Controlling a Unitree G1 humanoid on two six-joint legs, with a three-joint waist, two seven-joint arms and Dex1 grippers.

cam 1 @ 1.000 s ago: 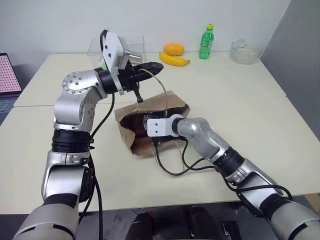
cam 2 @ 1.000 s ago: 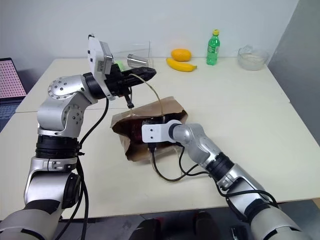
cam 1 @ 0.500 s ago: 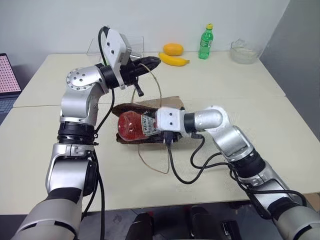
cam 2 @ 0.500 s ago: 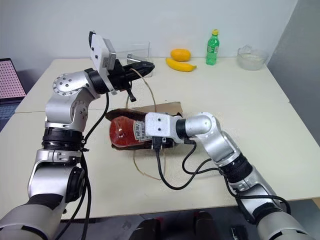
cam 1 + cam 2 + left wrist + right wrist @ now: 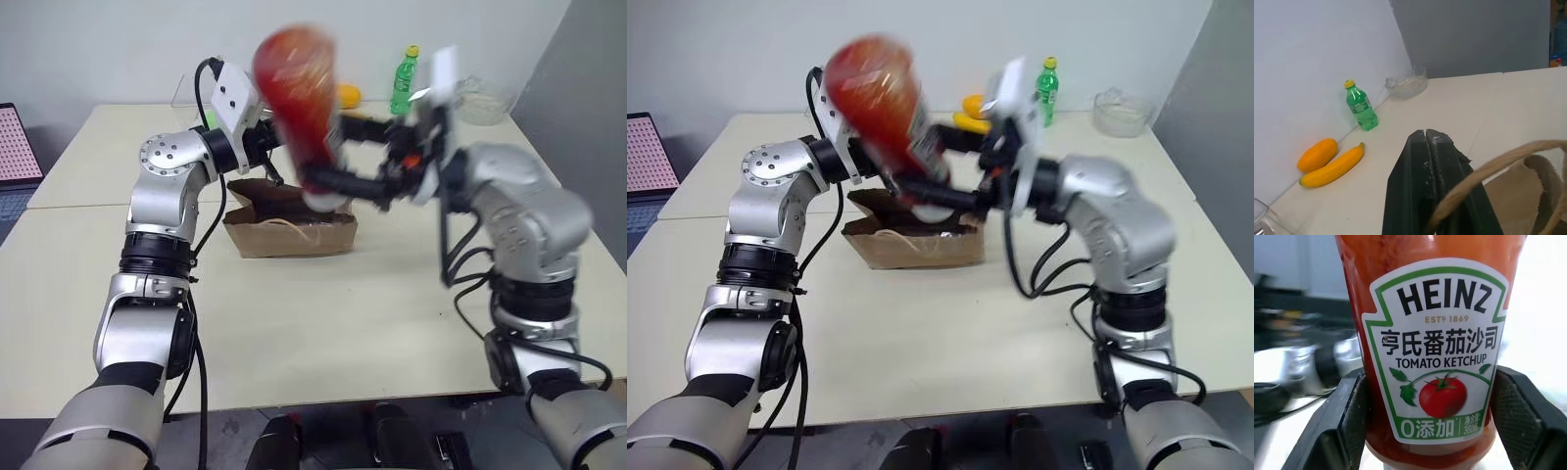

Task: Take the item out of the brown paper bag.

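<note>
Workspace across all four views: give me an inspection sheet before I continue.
Surface: cream table, two tops joined by a seam.
Job's things: ketchup bottle lifted clear above brown paper bag; bag upright, mouth open.
Clutter: green soda bottle, banana, orange fruit, glass bowl along the far edge.
End effectors: right end effector clamps the bottle; left end effector shut on a bag handle.
Cables: black cable loops under the right arm.
Surroundings: white wall, grey panel.
</note>
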